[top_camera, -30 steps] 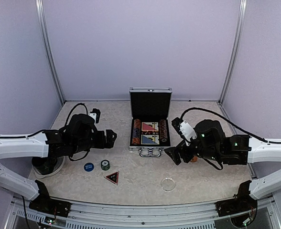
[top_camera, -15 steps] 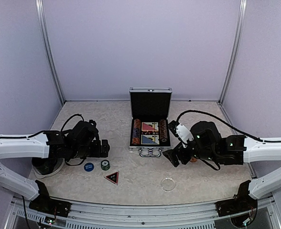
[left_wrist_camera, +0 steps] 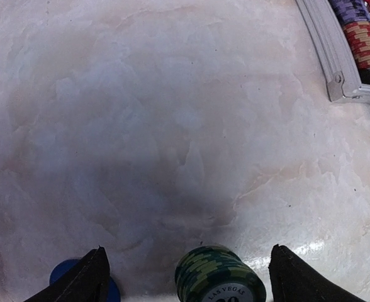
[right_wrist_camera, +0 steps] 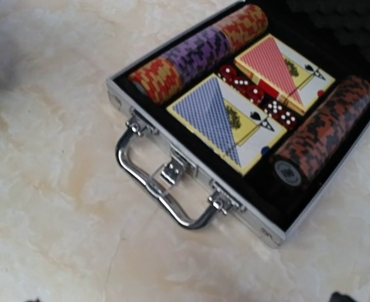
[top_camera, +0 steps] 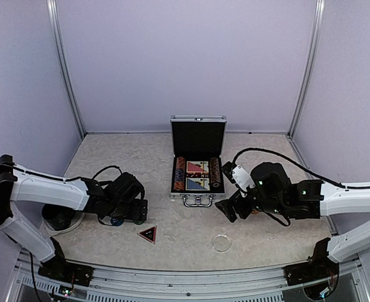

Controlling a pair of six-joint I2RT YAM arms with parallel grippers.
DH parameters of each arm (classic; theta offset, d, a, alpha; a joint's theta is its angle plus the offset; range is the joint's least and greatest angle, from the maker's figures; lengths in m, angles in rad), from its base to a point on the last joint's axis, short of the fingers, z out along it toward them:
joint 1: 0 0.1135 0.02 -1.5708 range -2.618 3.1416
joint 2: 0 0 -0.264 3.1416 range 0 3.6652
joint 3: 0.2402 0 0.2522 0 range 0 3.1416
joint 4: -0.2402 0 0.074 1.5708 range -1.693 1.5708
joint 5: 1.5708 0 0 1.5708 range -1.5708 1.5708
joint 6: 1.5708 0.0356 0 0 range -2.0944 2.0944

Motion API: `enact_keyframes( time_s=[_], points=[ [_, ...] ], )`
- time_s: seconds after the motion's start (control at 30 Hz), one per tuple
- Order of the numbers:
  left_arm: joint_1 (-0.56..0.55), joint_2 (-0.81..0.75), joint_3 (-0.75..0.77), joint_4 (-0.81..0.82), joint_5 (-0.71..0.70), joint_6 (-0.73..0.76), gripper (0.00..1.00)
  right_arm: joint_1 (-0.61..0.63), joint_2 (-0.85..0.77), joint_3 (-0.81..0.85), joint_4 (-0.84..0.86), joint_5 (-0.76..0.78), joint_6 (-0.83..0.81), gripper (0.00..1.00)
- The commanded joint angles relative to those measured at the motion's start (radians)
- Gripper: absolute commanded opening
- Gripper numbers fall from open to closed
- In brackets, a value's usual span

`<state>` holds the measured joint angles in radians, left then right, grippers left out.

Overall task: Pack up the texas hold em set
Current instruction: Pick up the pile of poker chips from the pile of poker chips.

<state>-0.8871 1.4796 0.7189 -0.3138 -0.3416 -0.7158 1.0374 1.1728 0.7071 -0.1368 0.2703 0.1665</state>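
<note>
A small silver briefcase (top_camera: 197,168) is lying open at the centre of the overhead view, with chip rows (right_wrist_camera: 197,56) and two card decks (right_wrist_camera: 213,119) being held in its black lining. At lower left, a green chip stack (left_wrist_camera: 219,277) is being straddled by the left gripper (left_wrist_camera: 188,250), jaws spread wide and touching nothing. A blue button (left_wrist_camera: 78,280) is lying just beside its left finger. Right of the case, the right gripper (top_camera: 228,209) is being held open and empty.

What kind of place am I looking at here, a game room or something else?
Probably a robot test booth, not a game room: bare lilac walls between metal frame posts, two white-and-black robot arms mounted at a marble-look table, and an open silver aluminium poker case.
</note>
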Motion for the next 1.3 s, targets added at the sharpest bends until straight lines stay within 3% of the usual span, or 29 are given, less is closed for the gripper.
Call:
enact_keyframes(
  time_s=[0.0, 0.53, 1.27],
  points=[
    [-0.007, 0.047, 0.005, 0.048, 0.028, 0.004, 0.85, -0.01, -0.016, -0.02, 0.009, 0.015, 0.012, 0.99],
    [-0.047, 0.106, 0.029, 0.007, 0.05, -0.008, 0.73, -0.01, 0.004, -0.037, 0.022, 0.031, 0.011, 0.99],
    [-0.055, 0.075, -0.027, -0.035, 0.079, -0.027, 0.57, -0.01, -0.018, -0.038, 0.012, 0.017, 0.025, 0.99]
  ],
)
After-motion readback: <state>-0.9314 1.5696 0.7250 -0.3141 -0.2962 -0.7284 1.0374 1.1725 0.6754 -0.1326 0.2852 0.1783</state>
